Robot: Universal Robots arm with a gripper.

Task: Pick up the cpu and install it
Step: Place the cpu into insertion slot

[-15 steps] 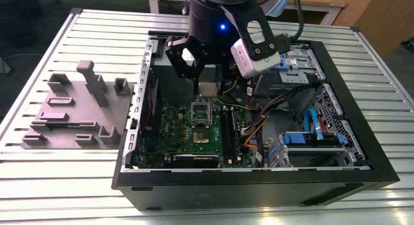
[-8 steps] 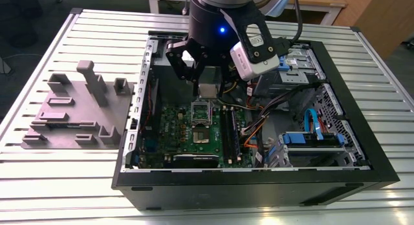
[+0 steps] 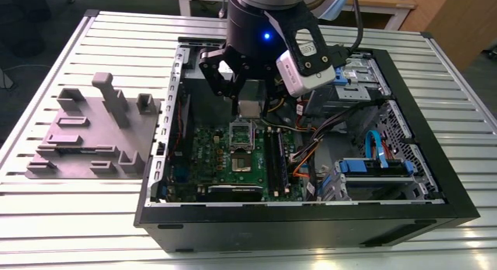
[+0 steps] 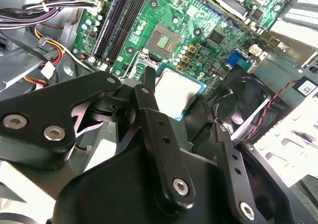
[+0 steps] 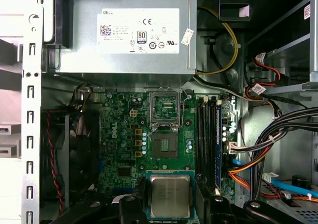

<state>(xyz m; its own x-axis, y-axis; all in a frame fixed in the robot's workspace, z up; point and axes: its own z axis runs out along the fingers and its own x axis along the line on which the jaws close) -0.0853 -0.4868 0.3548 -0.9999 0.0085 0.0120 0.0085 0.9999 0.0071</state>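
The cpu [image 5: 170, 195], a flat square chip with a silver top and a green rim, hangs above the green motherboard [image 5: 121, 149] inside the open computer case [image 3: 311, 223]. My gripper [image 5: 170, 200] is shut on it, one black finger on each side. In the exterior view the cpu [image 3: 250, 109] sits under the gripper [image 3: 247, 104], just above the bare socket [image 3: 242, 161] and its raised metal frame [image 3: 242, 131]. The second wrist view shows the cpu [image 4: 176, 92] between the fingers [image 4: 149, 82], with the socket [image 4: 162, 37] beyond it.
A grey power-supply box [image 5: 126, 33] stands at one end of the case. A black fan [image 5: 74, 149] and memory slots [image 5: 208, 134] flank the socket, and cable bundles [image 5: 278, 134] lie beside them. On the slatted table [image 3: 78, 223], a grey fixture [image 3: 93, 136] stands at the exterior view's left.
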